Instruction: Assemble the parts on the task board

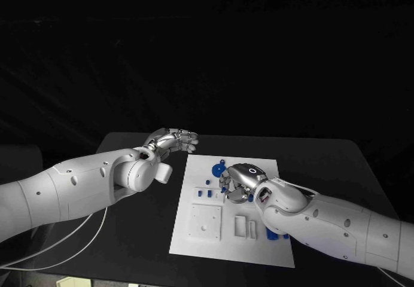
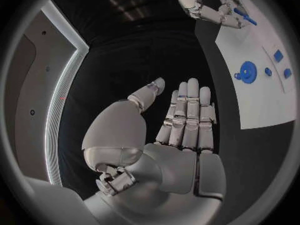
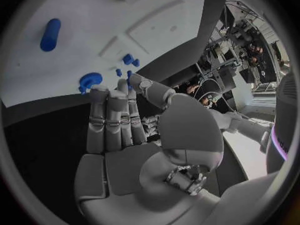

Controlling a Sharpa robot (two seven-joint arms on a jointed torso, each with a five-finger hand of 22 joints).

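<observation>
Task board (image 1: 231, 239): flat white plate with a smooth, matt face, shallow recesses toward its near edge. Parts: small blue pieces of plastic look, among them a round toothed disc (image 2: 248, 72) near the board's far edge and a smooth cylindrical peg (image 3: 50, 34), both with a dull sheen. Table (image 1: 328, 161): black, matt, even surface. Left hand (image 2: 181, 130) and right hand (image 3: 122, 130): silvery metallic fingers, satin finish. Arm shells (image 1: 69, 191): smooth white plastic, slightly glossy.
</observation>
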